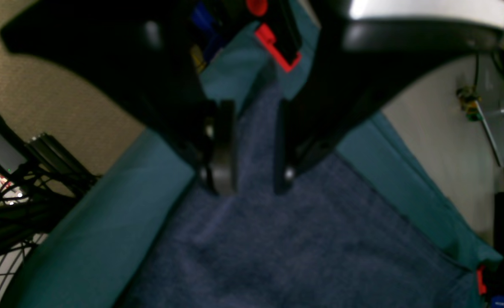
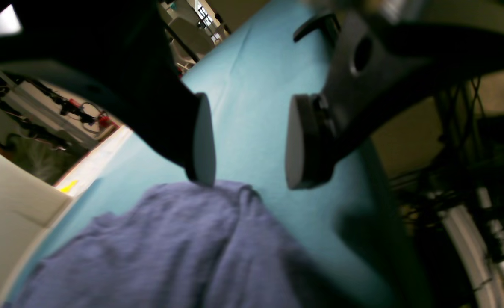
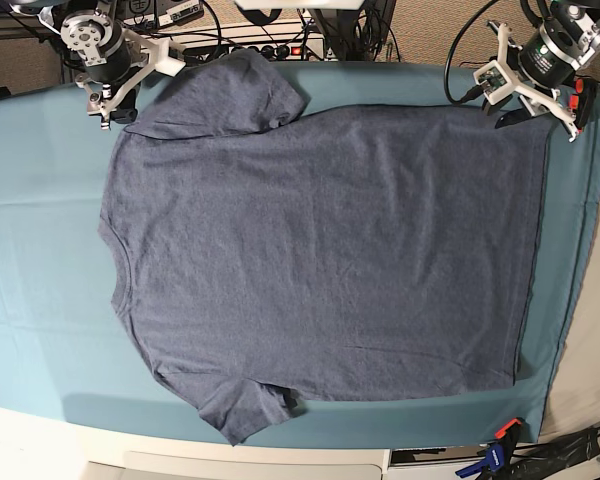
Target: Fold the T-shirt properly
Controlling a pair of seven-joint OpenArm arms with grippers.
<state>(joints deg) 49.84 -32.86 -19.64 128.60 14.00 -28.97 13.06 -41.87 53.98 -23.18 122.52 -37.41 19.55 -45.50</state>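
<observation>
The navy T-shirt point(image 3: 320, 250) lies spread flat on the teal table cloth point(image 3: 40, 300), neck to the left, hem to the right, plain side up. My left gripper point(image 3: 535, 118) hovers at the far hem corner. In the left wrist view its fingers point(image 1: 222, 145) stand apart, and the shirt's corner point(image 1: 256, 141) shows between them. My right gripper point(image 3: 115, 100) is at the far shoulder beside the upper sleeve. It is open point(image 2: 252, 171), with one pad point(image 2: 202, 141) over the shirt's edge point(image 2: 217, 192) and the other point(image 2: 301, 141) over bare cloth.
A blue and orange clamp point(image 3: 500, 445) grips the cloth at the near right corner, and a red clamp point(image 3: 580, 95) sits by the left gripper. Cables and a power strip point(image 3: 270, 40) run along the table's far edge. The table's right edge point(image 3: 590, 300) lies just beyond the hem.
</observation>
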